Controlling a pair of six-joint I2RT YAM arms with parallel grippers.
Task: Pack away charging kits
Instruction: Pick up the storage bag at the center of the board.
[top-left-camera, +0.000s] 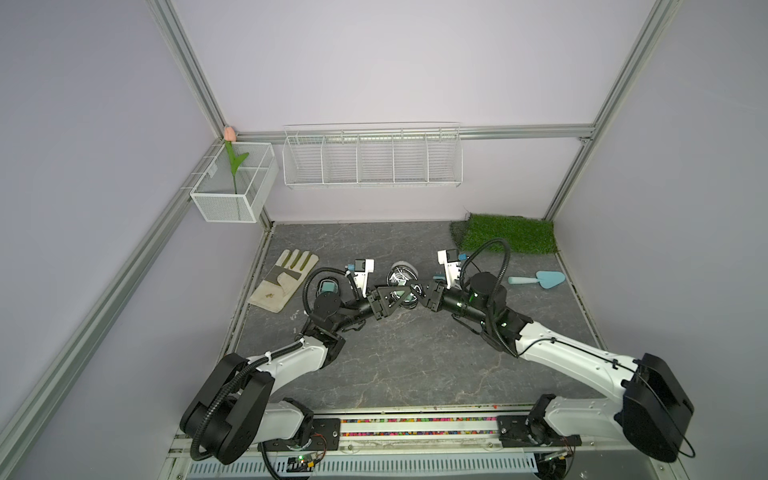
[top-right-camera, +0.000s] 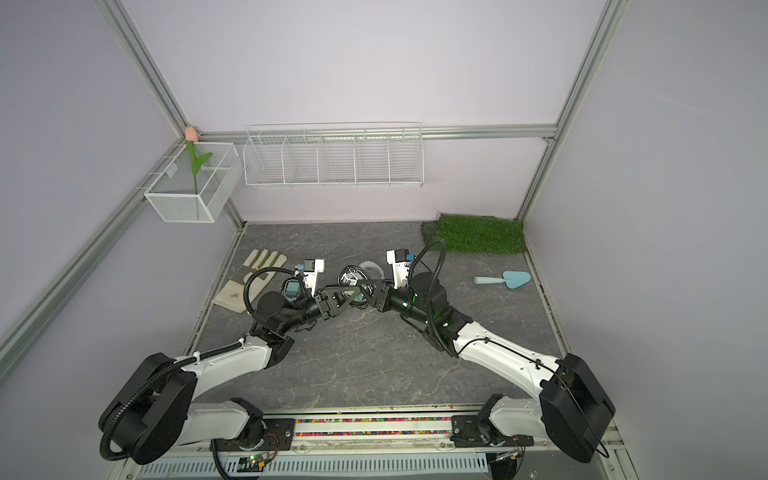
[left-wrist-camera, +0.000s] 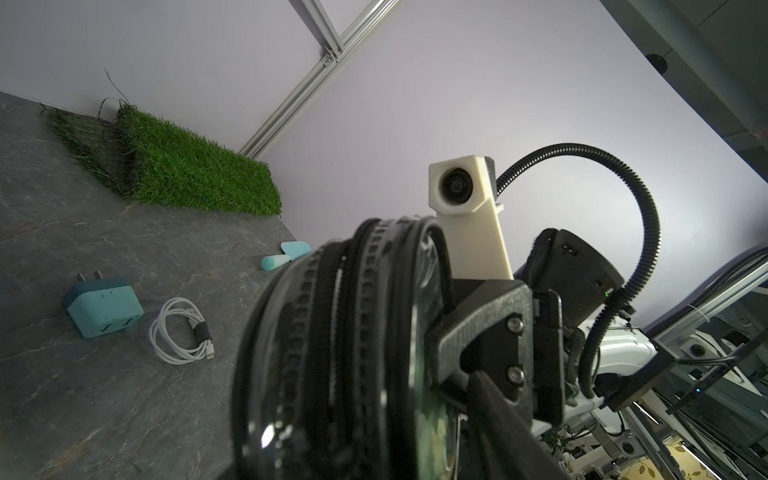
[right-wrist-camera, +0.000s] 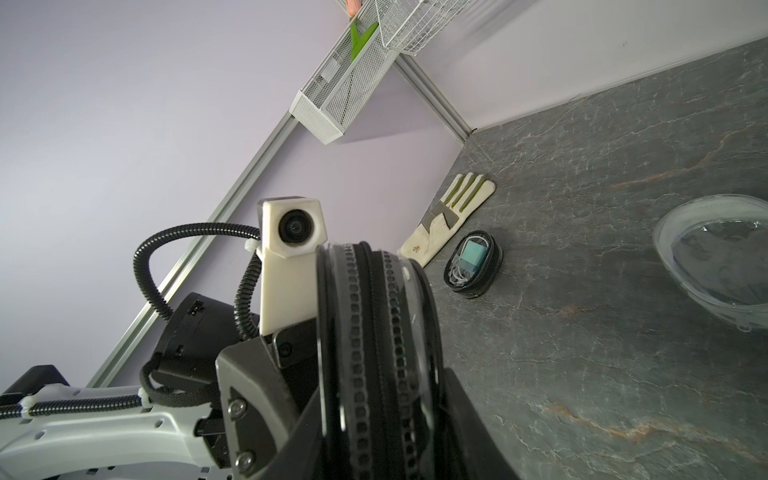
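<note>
1 packed case down beside glove | case 2 up on edge over the tabletop, right claw pinching it, left claw alongside, grip unclear | adapter, cable loose, clear case waiting

Blue trowel lies near the grass mat, on its front side — beige glove well apart from the mat, across the bench.
</note>
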